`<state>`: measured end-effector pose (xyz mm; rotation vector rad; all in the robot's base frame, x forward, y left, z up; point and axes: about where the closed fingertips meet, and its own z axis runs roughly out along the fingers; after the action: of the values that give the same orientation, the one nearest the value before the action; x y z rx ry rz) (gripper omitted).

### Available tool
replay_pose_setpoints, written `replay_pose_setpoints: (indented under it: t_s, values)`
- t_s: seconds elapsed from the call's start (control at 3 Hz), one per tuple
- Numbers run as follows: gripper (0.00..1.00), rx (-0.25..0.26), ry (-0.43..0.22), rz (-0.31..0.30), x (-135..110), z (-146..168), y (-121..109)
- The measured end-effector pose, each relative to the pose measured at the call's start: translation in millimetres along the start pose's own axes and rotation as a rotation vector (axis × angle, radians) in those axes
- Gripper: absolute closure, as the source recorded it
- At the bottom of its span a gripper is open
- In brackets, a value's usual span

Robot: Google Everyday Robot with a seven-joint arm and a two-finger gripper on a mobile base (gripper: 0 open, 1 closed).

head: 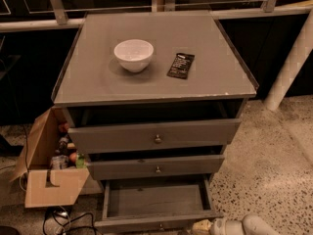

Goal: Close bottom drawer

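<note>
The bottom drawer (156, 222) of the grey cabinet is pulled far out, its empty inside showing and its slim front panel at the bottom edge of the camera view. Its small brass knob (161, 226) is just visible. The mid drawer (156, 166) and the top drawer (155, 136) above it stand slightly out. My gripper (230, 226) shows as a pale shape at the bottom edge, just right of the bottom drawer's front corner.
A white bowl (133, 55) and a dark packet (181, 65) lie on the cabinet top (88, 77). An open cardboard box (49, 180) with bottles stands on the floor at the left. Cables (63, 219) lie in front of it. A white pole (293, 58) leans at the right.
</note>
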<state>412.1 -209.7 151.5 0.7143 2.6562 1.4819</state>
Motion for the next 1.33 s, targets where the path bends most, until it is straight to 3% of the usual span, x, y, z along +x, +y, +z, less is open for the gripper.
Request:
replay_pose_setpoints:
  t_s: [0.67,1.0,1.33]
  values:
    - [1.00,-0.014,-0.034,-0.005,-24,20,15]
    - [1.00,-0.017,-0.036,0.000,-25,22,15]
    - [1.00,-0.052,-0.074,0.045,-37,33,15]
